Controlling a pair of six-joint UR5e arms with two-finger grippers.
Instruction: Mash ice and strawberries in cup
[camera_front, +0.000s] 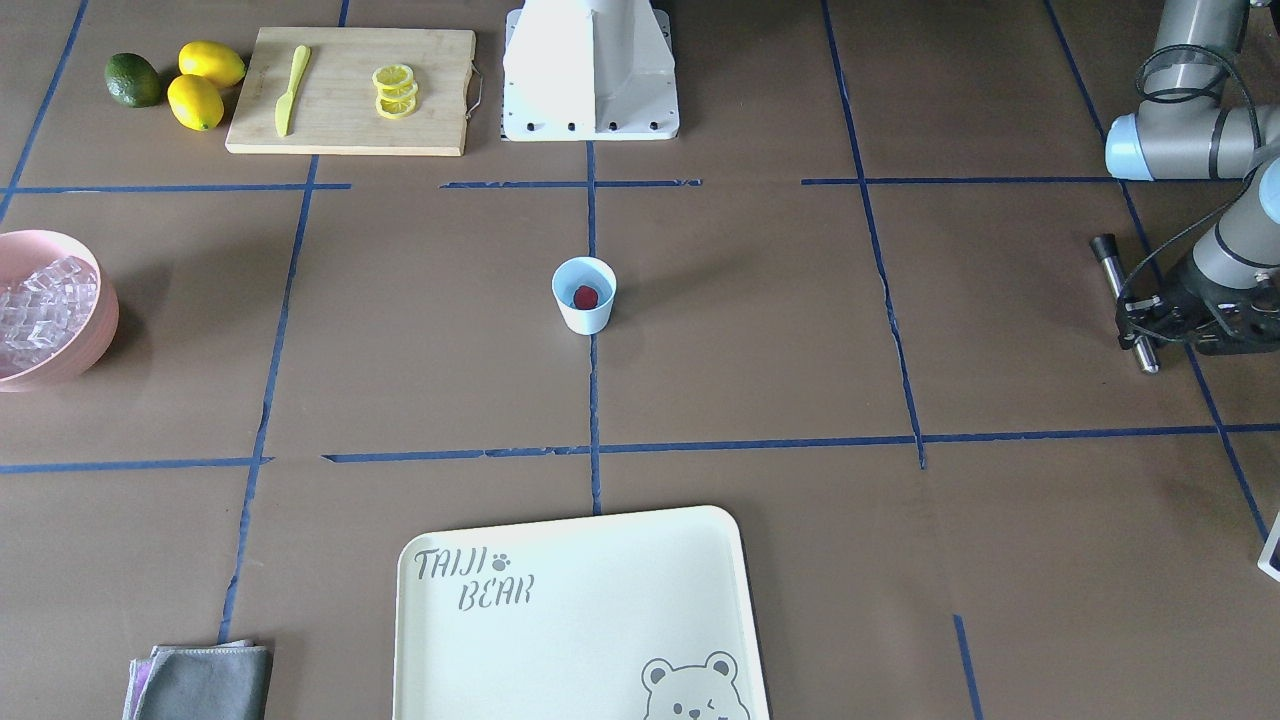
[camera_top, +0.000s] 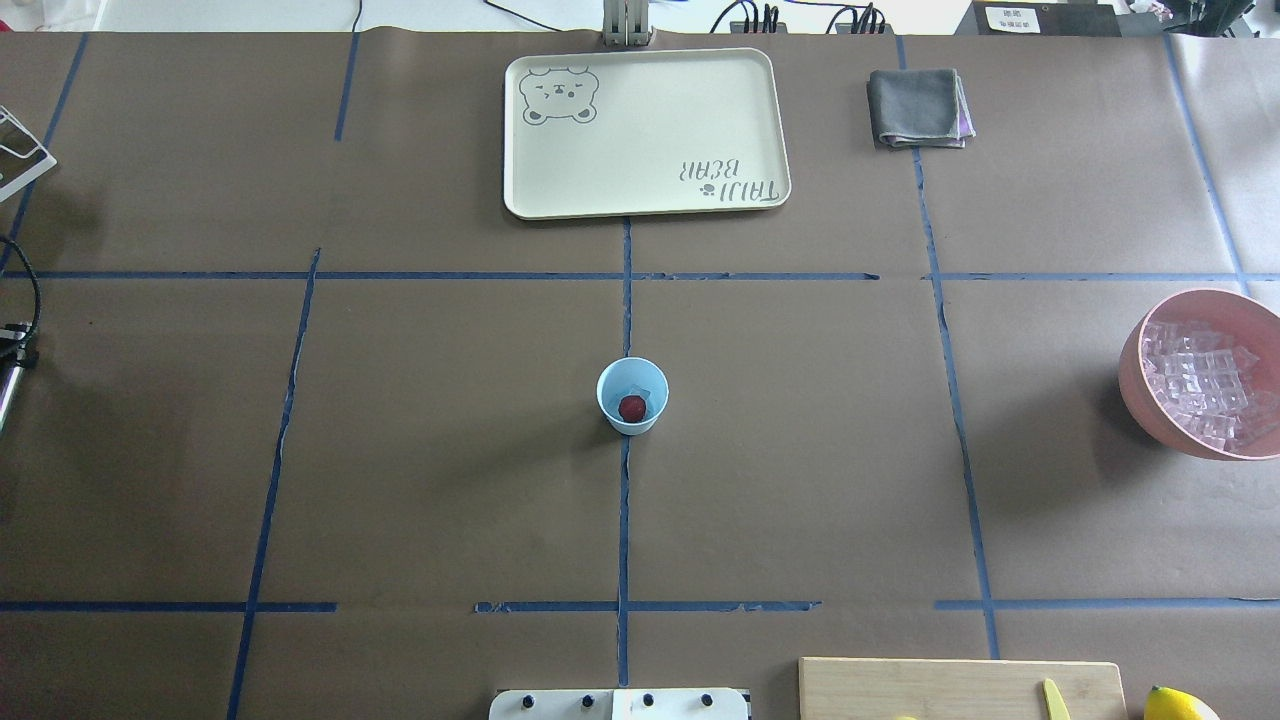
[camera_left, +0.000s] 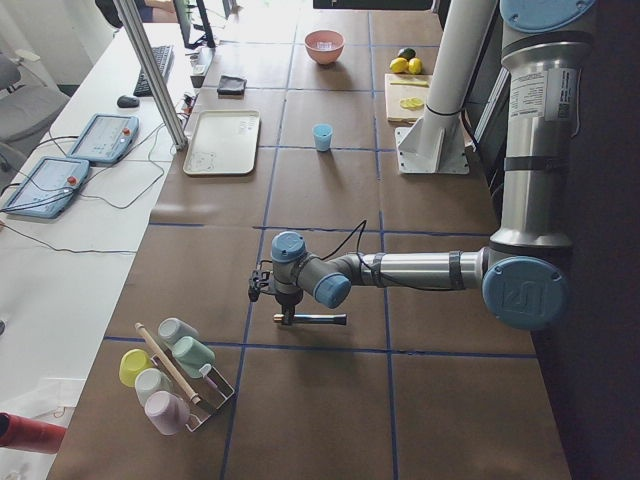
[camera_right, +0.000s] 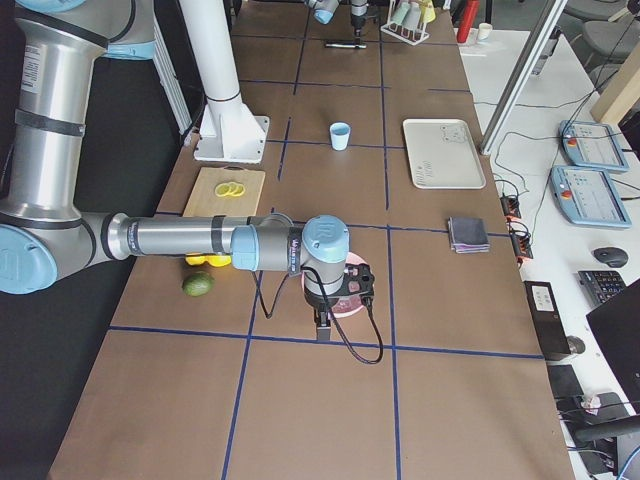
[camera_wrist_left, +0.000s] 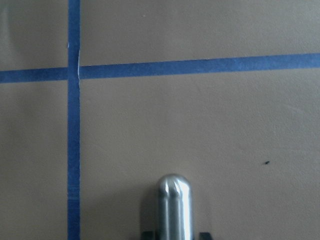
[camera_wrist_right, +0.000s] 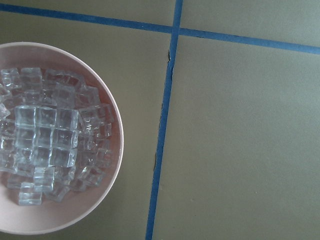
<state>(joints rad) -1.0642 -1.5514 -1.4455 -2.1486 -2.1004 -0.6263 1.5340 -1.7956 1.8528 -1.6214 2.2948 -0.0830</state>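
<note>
My left pincer (camera_front: 1135, 322), at the worktop's (camera_front: 760, 340) far left edge, is opening around a steel muddler (camera_front: 1110, 265) lying level, with the cup (camera_front: 584, 318) holding the strawberry (camera_top: 631, 407) well off toward the centre, while my right pincer (camera_right: 322, 328), open or closed I cannot tell, hovers beside the ice (camera_wrist_right: 45, 135) in a pink bowl (camera_wrist_right: 75, 217).

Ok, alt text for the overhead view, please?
A small pale blue cup holding a dark-red strawberry stands centre frame. A pink bowl of ice sits at the right edge; a cream tray and folded grey cloth lie along the far side.
</note>
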